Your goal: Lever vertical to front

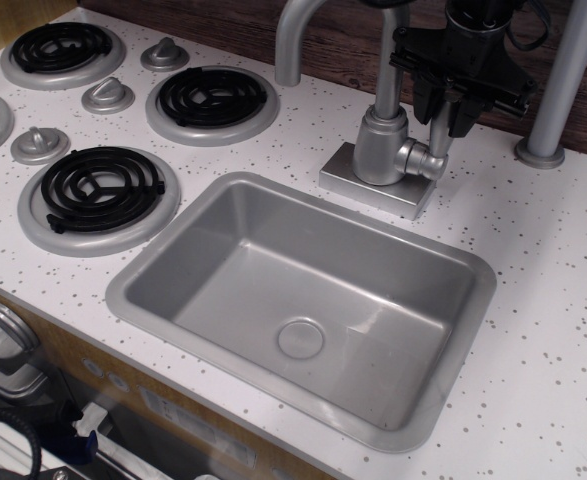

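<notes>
**Black pincer clamped on an upright faucet lever behind a toy sink**

The lever (439,133), a small matte silver-grey paddle, stands upright on the right side of the faucet body (381,147), joined to it by a short stub. Only its lower part shows; the upper part is hidden between the black fingers of the pincer (451,112), which comes down from the top edge of the picture and is closed around the lever from both sides.

The faucet body is a silver cylinder on a square base plate (377,184), set on the white speckled worktop (553,260) just behind the sink (303,300). A curved silver spout pipe (291,40) rises from the body and arcs to the left. The sink is a grey rectangular basin with a round drain (301,338). To the left are black coil burners (101,187) and round grey stove knobs (107,96). A grey post (563,80) stands at the right, against a dark wood back wall (343,40).
</notes>
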`<state>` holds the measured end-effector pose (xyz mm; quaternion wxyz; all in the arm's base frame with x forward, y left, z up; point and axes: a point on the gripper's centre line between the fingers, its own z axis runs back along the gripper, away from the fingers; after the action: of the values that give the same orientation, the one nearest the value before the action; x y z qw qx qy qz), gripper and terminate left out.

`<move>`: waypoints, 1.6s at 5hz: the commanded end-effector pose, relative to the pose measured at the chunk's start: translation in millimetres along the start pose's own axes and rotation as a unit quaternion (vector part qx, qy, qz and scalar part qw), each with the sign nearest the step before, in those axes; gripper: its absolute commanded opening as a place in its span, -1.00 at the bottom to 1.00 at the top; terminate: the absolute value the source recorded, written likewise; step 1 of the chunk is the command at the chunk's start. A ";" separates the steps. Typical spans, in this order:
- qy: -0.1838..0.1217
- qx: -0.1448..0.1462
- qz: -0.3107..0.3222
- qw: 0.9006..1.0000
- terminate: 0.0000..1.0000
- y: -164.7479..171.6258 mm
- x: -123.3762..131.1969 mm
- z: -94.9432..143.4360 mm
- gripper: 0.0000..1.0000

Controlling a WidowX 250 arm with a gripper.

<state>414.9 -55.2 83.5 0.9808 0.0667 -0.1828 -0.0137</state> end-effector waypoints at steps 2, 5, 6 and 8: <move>0.016 0.009 0.025 1.000 -1.00 3.0 -20.0 28.6 -1.00; 0.045 -0.039 0.041 0.997 -1.00 5.2 -42.0 -3.1 -1.00; 0.045 -0.044 0.043 0.997 -1.00 4.1 -44.5 -7.5 -1.00; 0.058 -0.046 0.040 0.996 -1.00 2.1 -46.3 -13.7 -1.00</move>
<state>369.1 -54.6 41.7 0.9943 0.0174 -0.1043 0.0132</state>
